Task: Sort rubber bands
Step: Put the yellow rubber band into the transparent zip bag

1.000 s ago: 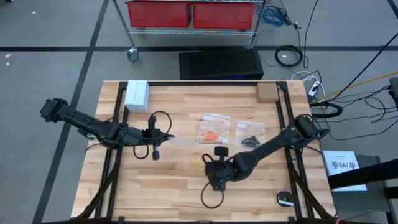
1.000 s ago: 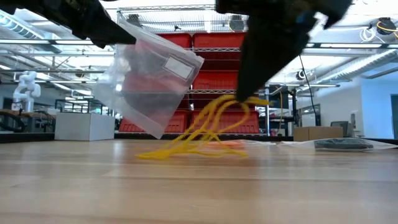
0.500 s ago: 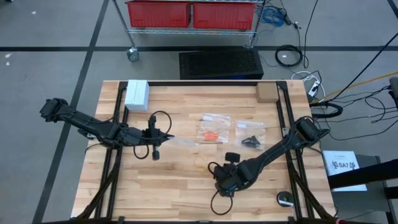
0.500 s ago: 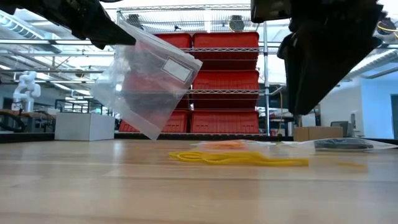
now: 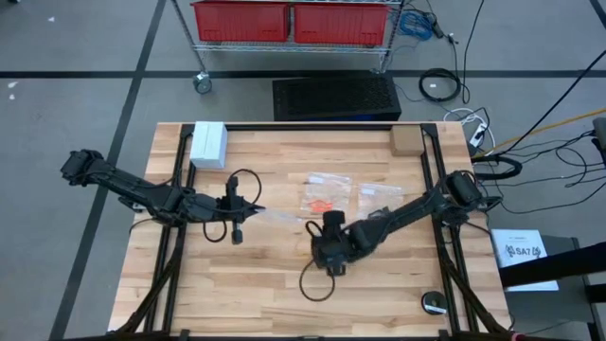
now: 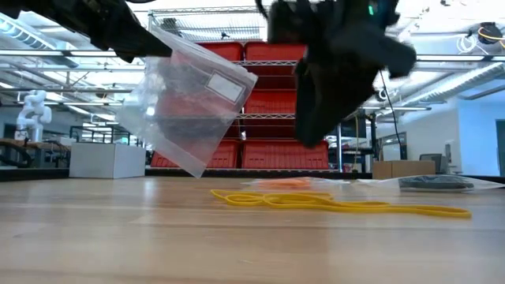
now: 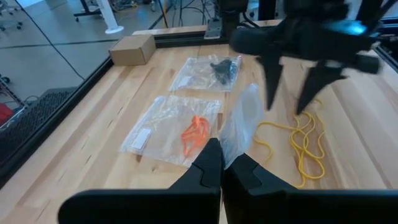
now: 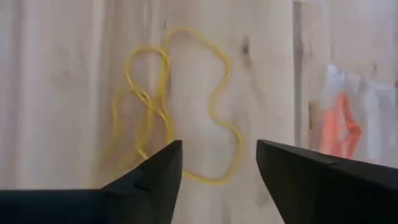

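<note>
My right gripper (image 8: 217, 165) hovers spread over the yellow bands (image 8: 177, 106); my left gripper (image 7: 222, 163) pinches a clear bag (image 6: 189, 99). Next I'd regrasp the bands, then bag them

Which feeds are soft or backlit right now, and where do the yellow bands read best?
Low view: right end effector and left end effector are dark silhouettes against bright ceiling lights; yellow rubber bands still read clearly on the table. Right wrist view: soft focus, bands blurred but distinct. Left wrist view: clear bag catches glare. High view: even light, bands too thin to see.
</note>
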Motion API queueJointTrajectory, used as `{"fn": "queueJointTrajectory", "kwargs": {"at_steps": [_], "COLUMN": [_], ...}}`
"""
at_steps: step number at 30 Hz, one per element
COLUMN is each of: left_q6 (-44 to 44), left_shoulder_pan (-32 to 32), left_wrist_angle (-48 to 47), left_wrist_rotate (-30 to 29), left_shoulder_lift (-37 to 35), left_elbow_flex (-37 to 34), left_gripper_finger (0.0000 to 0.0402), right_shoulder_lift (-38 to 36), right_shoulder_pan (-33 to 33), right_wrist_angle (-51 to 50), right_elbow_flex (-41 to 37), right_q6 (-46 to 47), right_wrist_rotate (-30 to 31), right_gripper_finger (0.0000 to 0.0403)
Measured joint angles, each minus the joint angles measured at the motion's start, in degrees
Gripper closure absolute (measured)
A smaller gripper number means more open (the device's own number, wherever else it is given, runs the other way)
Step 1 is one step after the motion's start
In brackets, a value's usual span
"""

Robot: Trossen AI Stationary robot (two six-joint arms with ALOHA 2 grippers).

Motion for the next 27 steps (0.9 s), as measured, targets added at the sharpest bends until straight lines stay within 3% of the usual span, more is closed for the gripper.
{"fn": "queueJointTrajectory", "kwargs": {"at_steps": [4,8,12,17,23,27], "left_q6": [0.0,0.0,0.3,0.3,0.3,0.3], "left_shoulder_pan": [-0.1,-0.1,-0.1,-0.1,-0.1,-0.1], "left_wrist_angle": [-0.4,-1.7,-1.4,-1.3,-1.3,-1.3], "left_wrist_rotate": [0.6,0.7,0.8,0.8,0.8,0.8], "left_shoulder_lift": [0.0,0.0,0.0,0.0,0.0,0.0], "left_elbow_flex": [0.0,0.0,0.0,0.0,0.0,0.0], "left_gripper_finger": [0.0401,0.0401,0.0401,0.0401,0.0401,0.0401], "right_shoulder_lift": [0.0,0.0,-0.3,-0.4,-0.2,0.1], "right_shoulder_pan": [-2.0,-2.4,-1.9,-2.5,-3.9,-3.9], "right_wrist_angle": [0.5,6.8,15.0,19.0,21.7,22.8], "right_elbow_flex": [-3.2,-9.0,-14.3,-16.3,-16.4,-15.6], "right_q6": [-10.9,-15.2,-18.9,-19.3,-19.3,-17.2], "right_wrist_rotate": [-3.6,-7.8,-7.9,-8.2,-11.3,-10.3], "right_gripper_finger": [0.0223,0.0243,0.0257,0.0278,0.0379,0.0395]}}
